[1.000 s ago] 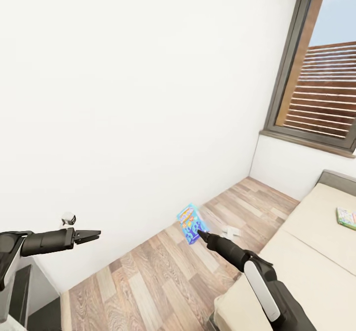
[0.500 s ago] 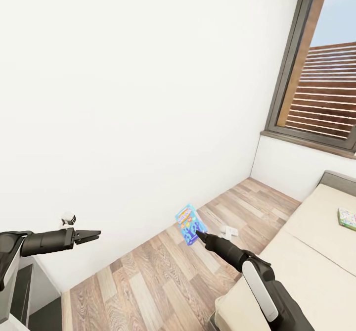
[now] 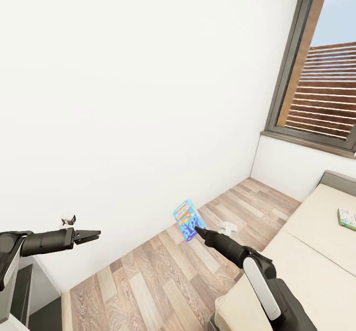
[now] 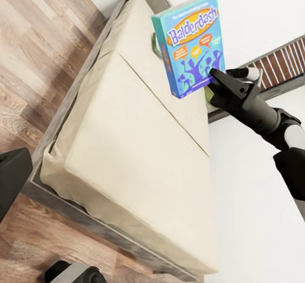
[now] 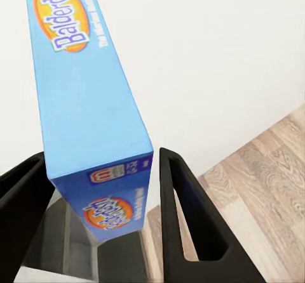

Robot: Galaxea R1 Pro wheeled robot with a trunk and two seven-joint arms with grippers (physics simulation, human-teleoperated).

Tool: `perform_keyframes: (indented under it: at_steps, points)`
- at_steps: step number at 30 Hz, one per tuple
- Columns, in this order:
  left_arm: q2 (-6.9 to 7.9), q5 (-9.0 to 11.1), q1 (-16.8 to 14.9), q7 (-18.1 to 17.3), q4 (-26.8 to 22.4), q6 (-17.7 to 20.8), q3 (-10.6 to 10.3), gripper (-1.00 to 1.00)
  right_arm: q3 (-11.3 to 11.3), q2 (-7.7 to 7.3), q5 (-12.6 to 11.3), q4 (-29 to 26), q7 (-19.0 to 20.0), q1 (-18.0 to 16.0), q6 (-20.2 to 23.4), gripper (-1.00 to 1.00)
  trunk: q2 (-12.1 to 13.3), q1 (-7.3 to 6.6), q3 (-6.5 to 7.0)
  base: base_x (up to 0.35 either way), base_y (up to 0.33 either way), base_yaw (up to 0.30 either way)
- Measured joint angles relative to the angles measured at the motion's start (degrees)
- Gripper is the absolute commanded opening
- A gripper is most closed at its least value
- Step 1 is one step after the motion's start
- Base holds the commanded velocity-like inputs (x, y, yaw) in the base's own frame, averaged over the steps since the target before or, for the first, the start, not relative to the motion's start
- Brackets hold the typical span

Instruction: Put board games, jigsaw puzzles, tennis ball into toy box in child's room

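One board game [image 3: 187, 220] is clamped upright in the right tool [image 3: 198, 230] above the floor. Left tool [image 3: 94, 233] is wide open, holding nothing. Another game [image 3: 347, 218] lies on the bed [image 3: 316, 266].

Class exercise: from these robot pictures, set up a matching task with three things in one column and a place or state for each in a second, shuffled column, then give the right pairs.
Things:
1. Balderdash box
2. Left gripper
3. Green game box

Places or states:
A. lying on the bed
B. held up in the right gripper
C. holding nothing, open

Pairs: 1-B, 2-C, 3-A
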Motion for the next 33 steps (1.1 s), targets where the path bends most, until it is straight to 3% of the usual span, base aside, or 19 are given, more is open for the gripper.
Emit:
perform_keyframes:
  at_steps: [9, 33]
  points:
    - [0.01, 0.01, -0.02, 0.01, -0.02, 0.00, 0.01, 1.00, -0.10, -0.01, 0.02, -0.30, 0.00, 0.21, 0.71, -1.00, 0.00, 0.00, 0.00, 0.000, 0.000, 0.068]
    - [-0.08, 0.02, 0.02, 0.01, 0.00, 0.02, -0.06, 1.00, 0.30, 0.00, 0.83, -2.43, -0.19, 0.62, 0.84, -1.00, 0.00, 0.00, 0.00, 0.000, 0.000, 0.283]
